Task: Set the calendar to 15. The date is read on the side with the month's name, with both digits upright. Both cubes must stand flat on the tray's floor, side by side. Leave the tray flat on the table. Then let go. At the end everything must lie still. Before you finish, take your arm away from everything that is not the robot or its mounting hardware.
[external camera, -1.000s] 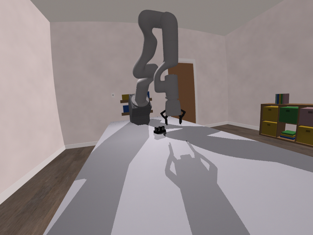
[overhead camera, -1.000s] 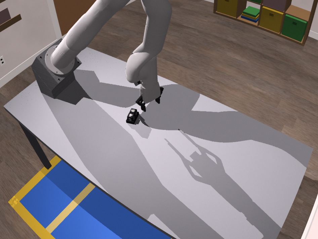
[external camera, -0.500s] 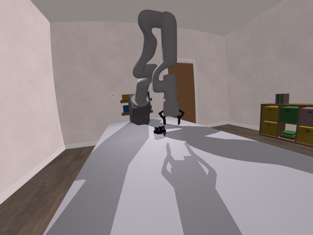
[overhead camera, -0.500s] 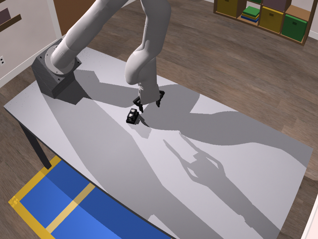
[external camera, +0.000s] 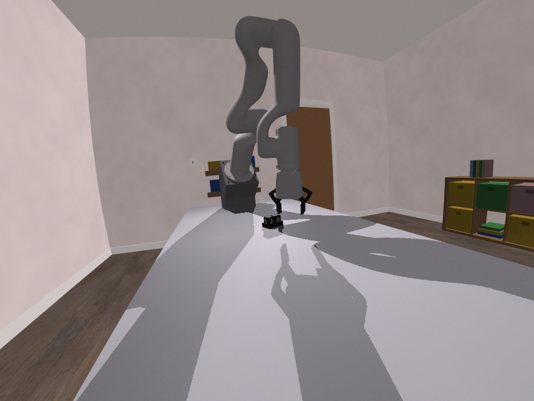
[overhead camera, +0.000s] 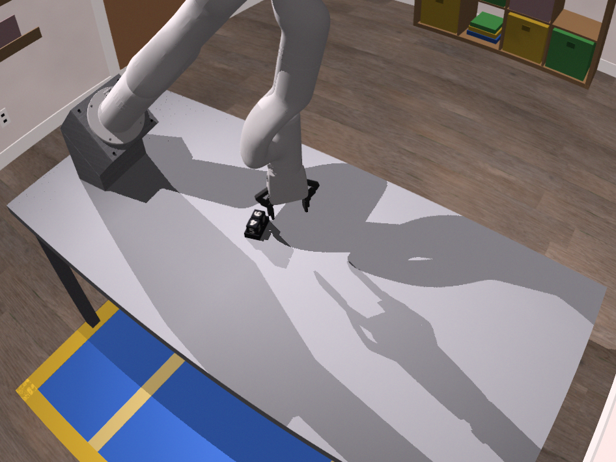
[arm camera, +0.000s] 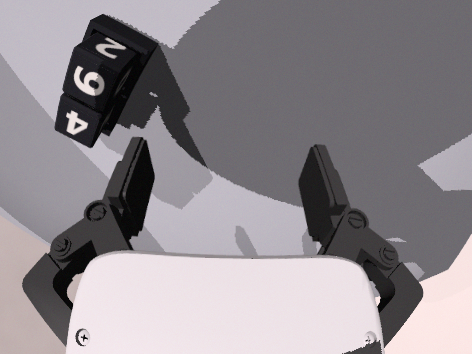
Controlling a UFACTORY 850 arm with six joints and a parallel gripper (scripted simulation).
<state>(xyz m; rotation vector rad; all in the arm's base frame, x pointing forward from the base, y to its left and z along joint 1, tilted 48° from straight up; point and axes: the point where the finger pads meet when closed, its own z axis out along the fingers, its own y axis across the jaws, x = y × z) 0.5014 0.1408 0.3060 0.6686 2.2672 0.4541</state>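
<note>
The small black calendar tray point(overhead camera: 255, 236) point(external camera: 272, 226) stands flat on the grey table point(overhead camera: 447, 347). Two black cubes stand side by side in it. From above, one cube point(overhead camera: 257, 214) point(arm camera: 90, 81) shows a 9 or 6 and the other cube point(overhead camera: 252, 223) point(arm camera: 75, 121) shows a 4. In the exterior view the side facing the camera seems to read 2 and 0; it is too small to be sure. My gripper point(overhead camera: 288, 211) point(external camera: 290, 211) point(arm camera: 228, 159) is open and empty. It hangs just above the table, right beside the tray, with one finger close to the cubes.
The robot base point(overhead camera: 99, 149) stands at the middle of the table's left short end. A shelf with coloured boxes point(overhead camera: 522, 29) point(external camera: 487, 203) stands on the floor well away from the table. A blue and yellow mat point(overhead camera: 124, 373) lies on the floor below the table's front edge.
</note>
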